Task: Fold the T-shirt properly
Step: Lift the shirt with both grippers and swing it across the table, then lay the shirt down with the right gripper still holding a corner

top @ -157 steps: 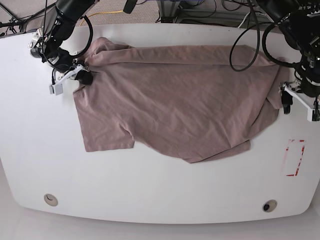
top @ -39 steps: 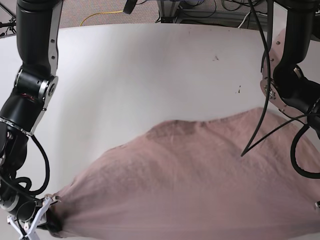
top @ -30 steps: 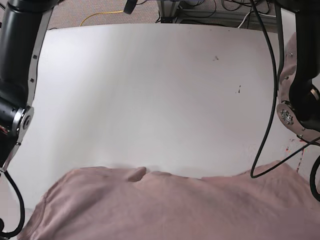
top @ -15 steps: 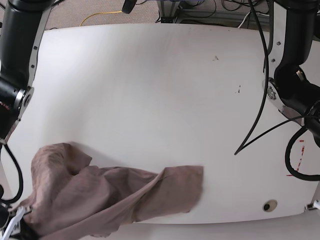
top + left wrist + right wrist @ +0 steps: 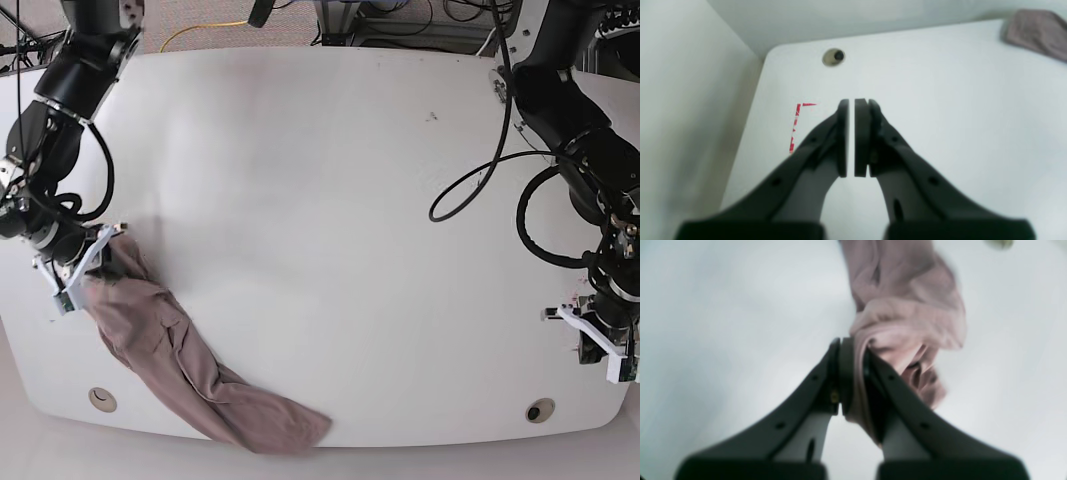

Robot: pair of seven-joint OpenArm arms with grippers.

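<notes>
Right claw (image 5: 853, 350) clamps the bunched T-shirt (image 5: 190, 375) beside the tabletop (image 5: 330, 220) edge; left claw (image 5: 853, 103) together, empty, bare tabletop around it.

The mauve T-shirt (image 5: 175, 355) is bunched into a long crumpled strip. It trails diagonally toward the desk's front edge near its middle.

Right gripper (image 5: 853, 350) fingers (image 5: 843, 373) pinch bunched T-shirt (image 5: 907, 323).

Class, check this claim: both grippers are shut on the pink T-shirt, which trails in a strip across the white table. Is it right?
Not quite. Only the right gripper pinches the T-shirt; the left gripper is shut on nothing, as the left wrist view shows. The cloth does trail across the table.
</notes>
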